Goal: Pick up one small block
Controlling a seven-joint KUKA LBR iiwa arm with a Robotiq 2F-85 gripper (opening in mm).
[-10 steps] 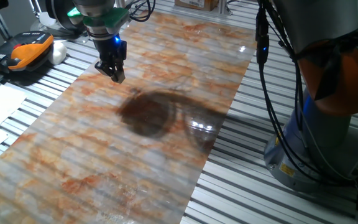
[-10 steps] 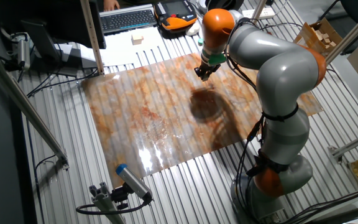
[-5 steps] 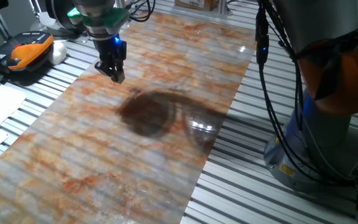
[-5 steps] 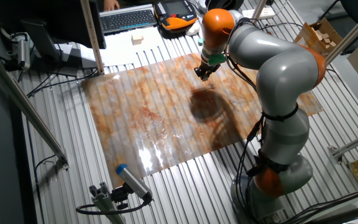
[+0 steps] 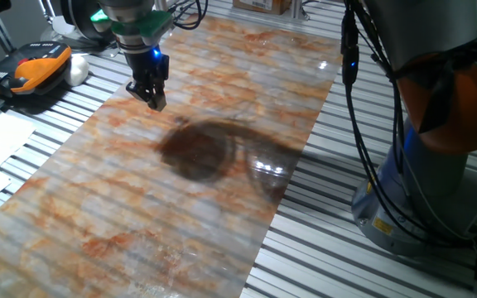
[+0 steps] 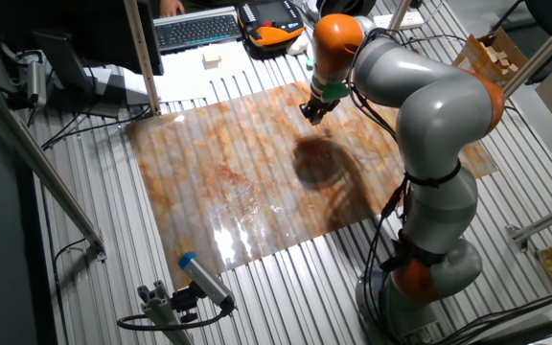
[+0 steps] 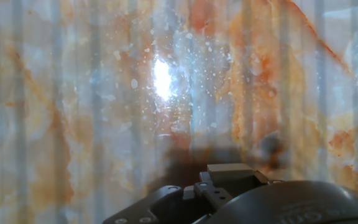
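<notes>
Apparently the black two-finger tool (image 5: 153, 97) hangs point-down just over the marbled orange sheet (image 5: 139, 207) near one edge of the slatted metal desk (image 5: 371, 265), as for pinching; its jaws are closed on a tiny tan wooden cube; another tiny tan wooden cube lies off the sheet, near the keyboard.

One fixed view sits low beside the marbled surface (image 5: 222, 190); the other looks down from high, farther off — both share it. The hand view stares close — straight down.
</notes>
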